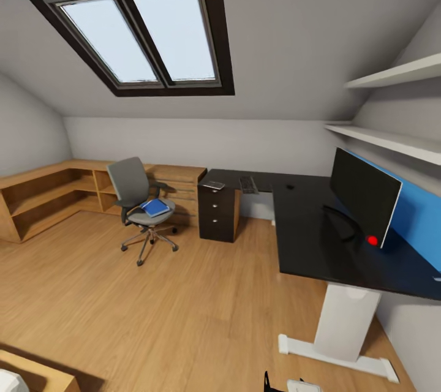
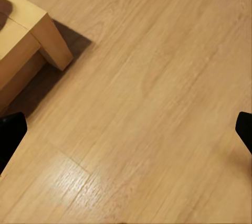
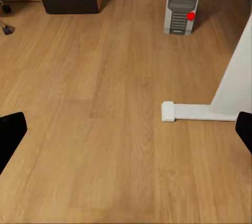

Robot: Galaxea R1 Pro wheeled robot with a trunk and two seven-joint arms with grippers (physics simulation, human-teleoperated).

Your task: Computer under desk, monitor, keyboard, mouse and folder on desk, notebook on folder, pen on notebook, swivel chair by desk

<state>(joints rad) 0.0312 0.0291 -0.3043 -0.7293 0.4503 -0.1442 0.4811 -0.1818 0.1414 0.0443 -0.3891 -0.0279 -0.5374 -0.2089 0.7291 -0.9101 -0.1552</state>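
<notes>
The robot stands back in the bedroom, well apart from the work, so the step in hand looks like the approach toward the swivel chair [image 1: 144, 205] to fetch the folder [image 1: 155, 207].

The folder lies flat on the chair's seat, at the far left of the room beside the wooden shelving [image 1: 43, 196]. The desk [image 1: 318, 239] runs from the far wall down the right side. The monitor [image 1: 362, 196] already stands on its right part, and the keyboard [image 1: 248, 184] lies on the far stretch, well apart from the monitor. A small dark thing near the far corner of the desk may be the mouse; it is too small to be sure. A flat grey item, possibly the notebook [image 1: 213, 185], rests above the drawer unit [image 1: 217, 213]. The computer [image 3: 182, 2] sits on the floor beyond the desk's white leg [image 3: 197, 111], under the top as far as I can judge.

Both claws hang over bare floor: the left claw [image 2: 126, 132] and right claw [image 3: 126, 132] each show two dark fingertips spread wide at the frame edges, gripping nothing.

To do this well, drive across the open floor toward the chair's front, keep clear of the desk leg, and stop squarely facing the seat. The chair rolls on castors, so reach down gently rather than nudging it.
</notes>
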